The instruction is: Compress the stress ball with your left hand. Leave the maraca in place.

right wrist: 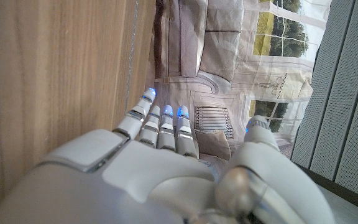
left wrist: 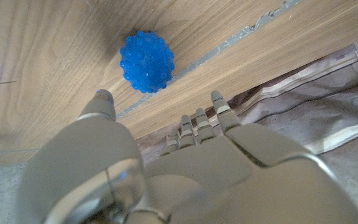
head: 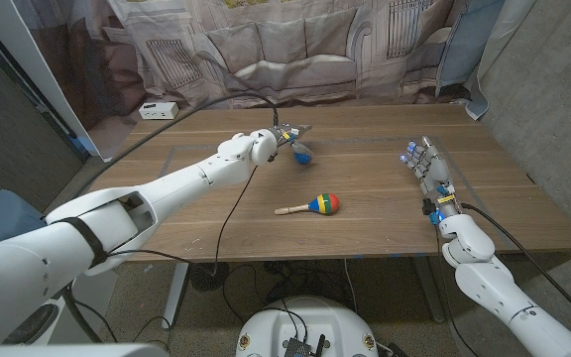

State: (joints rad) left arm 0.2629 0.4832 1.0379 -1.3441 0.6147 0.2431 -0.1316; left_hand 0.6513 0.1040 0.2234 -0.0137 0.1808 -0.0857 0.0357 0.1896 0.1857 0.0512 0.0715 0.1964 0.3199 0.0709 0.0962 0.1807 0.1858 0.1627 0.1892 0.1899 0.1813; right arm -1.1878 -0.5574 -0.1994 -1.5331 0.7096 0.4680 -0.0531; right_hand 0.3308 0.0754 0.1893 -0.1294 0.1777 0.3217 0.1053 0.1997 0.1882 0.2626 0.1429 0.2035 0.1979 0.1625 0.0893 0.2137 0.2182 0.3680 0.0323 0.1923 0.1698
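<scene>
Hovering at centre frame with fingers wide, the left hand nears the stress ball; soft, nubby, probably light, best wrapped around its middle.

The maraca lies near the middle of the tabletop. Taking it as the mark, the stress ball rests on the tabletop behind it and slightly to its left. The left hand is just behind and left of that ball, fingers apart. The right hand stands well to the maraca's right, slightly farther back. A small box sits far back-left, at the tabletop's corner.
</scene>
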